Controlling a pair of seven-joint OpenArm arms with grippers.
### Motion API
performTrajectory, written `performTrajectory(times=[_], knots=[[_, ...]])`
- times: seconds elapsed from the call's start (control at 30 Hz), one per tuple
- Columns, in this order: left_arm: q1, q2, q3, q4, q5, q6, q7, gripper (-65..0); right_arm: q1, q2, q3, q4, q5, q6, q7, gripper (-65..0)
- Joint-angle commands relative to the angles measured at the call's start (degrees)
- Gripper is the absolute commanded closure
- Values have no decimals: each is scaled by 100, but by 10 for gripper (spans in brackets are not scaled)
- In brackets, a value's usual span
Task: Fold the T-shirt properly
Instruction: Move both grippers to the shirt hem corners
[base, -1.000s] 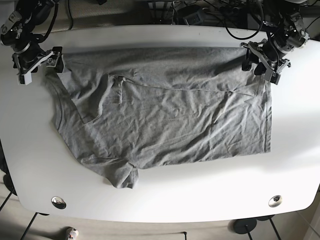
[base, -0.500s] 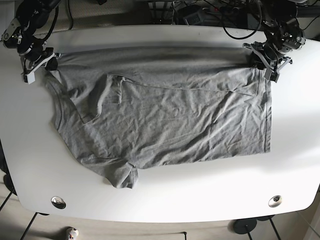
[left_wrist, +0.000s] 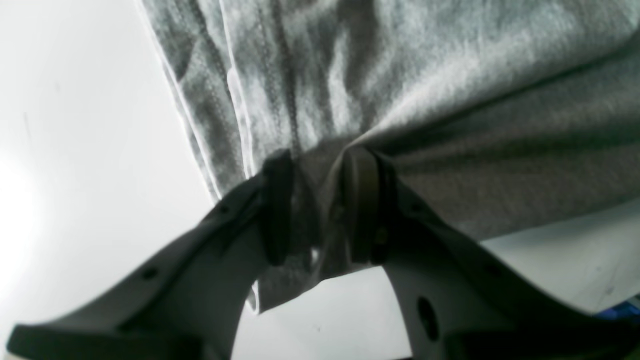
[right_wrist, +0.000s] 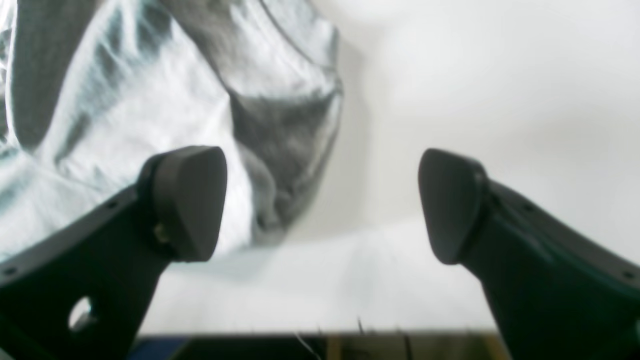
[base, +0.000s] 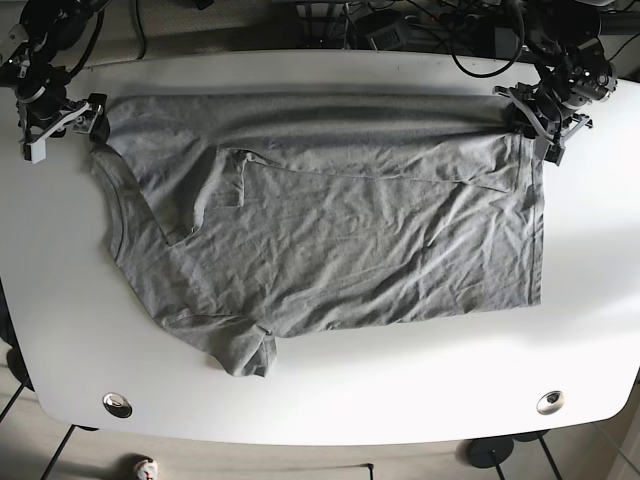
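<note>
A grey T-shirt lies spread across the white table, with one sleeve folded in over the body. My left gripper is at the shirt's far right corner. In the left wrist view it is shut on a pinch of the grey fabric. My right gripper is just off the shirt's far left corner. In the right wrist view it is open and empty, and the shirt corner lies by its left pad.
Two round metal grommets sit near the table's front edge. Cables and equipment crowd the space behind the far edge. The lower sleeve points toward the front left.
The left gripper closed on the far right corner. The right gripper moved outward to the left and now stands open off the far left corner. The shirt's far edge lies straighter.
</note>
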Motion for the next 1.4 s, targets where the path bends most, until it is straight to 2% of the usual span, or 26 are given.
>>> performTrajectory(times=[0.03, 0.17, 0.33, 0.4, 0.47, 0.53, 0.57, 0.6, 0.73, 0.9, 1.0, 1.1, 1.23, 1.3, 1.37, 1.4], knots=[[-7, -92, -35, 116, -17, 12, -45, -156, 274, 167, -103, -405, 0, 8, 125, -523], [-7, -92, -35, 116, -17, 12, -45, -156, 529, 219, -209, -836, -413, 8, 380, -504], [11, -92, -35, 107, -17, 12, -45, -156, 599, 211, -385, -1249, -466, 8, 591, -488], [63, -92, -35, 116, -17, 12, -45, -156, 529, 105, -367, -1267, -484, 8, 627, -403], [107, -101, -35, 125, -17, 12, -45, -156, 476, 70, -358, -1258, -466, 8, 627, -257], [125, -101, -43, 125, -17, 12, -45, -156, 388, 61, -349, -1258, -484, 8, 627, -55], [125, -145, -87, 125, -17, 12, -45, -156, 300, 70, -349, -1249, -466, 8, 627, -16], [204, -232, -202, 125, -17, 12, -36, -156, 212, 70, -358, -1232, -457, 8, 627, -40], [230, -320, -272, 133, -26, 12, -36, -156, -166, 52, -341, -845, -405, 8, 627, -22], [345, -391, -281, 256, -26, 12, -36, -156, -763, 8, -341, -563, 184, 8, 627, -22], [573, -382, -281, 608, -43, 12, -36, -157, -1054, -18, -341, -520, 351, 8, 627, -22], [600, -382, -281, 722, -52, 12, -36, -158, -1115, -36, -332, -476, 351, 8, 627, -60], [564, -382, -272, 969, -61, 12, -36, -160, -1062, -36, 108, -221, 308, 8, 627, -319], [362, -382, -263, 1074, -52, 12, -36, -160, -878, 8, 196, 140, 290, 8, 627, -496], [116, -373, -237, 1056, -8, 12, 43, -196, -693, 44, 196, 166, 220, 8, 627, -549], [-104, -364, -237, 1056, -8, 12, 289, -275, -500, 123, 160, 166, 105, 8, 627, -544]])
